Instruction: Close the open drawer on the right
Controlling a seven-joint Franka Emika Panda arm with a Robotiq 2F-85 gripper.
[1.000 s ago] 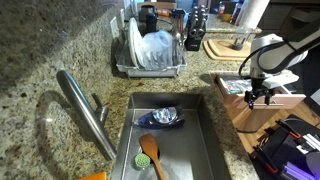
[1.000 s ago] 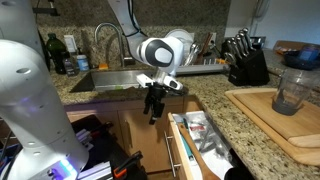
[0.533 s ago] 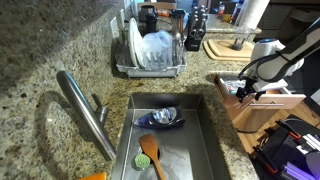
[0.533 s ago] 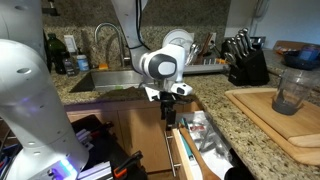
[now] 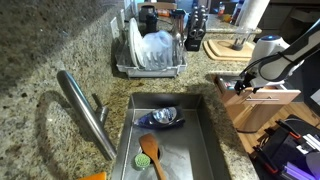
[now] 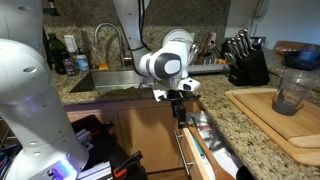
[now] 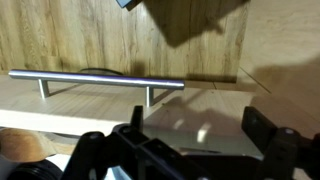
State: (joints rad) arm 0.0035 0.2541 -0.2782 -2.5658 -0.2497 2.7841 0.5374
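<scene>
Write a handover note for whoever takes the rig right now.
Gripper: open, empty, hanging at the near end of the drawer.
Drawer: pulled out from the cabinet beside the sink, with flat items inside.
Done: gripper is positioned at the drawer.
Left: push the front panel in until the drawer is shut, then back the arm off.

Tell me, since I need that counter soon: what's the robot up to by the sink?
The robot arm's gripper is down at the front of the drawer beside the sink, jaws open and holding nothing. The drawer is pulled out, with flat items showing inside, and it is not yet closed.
</scene>
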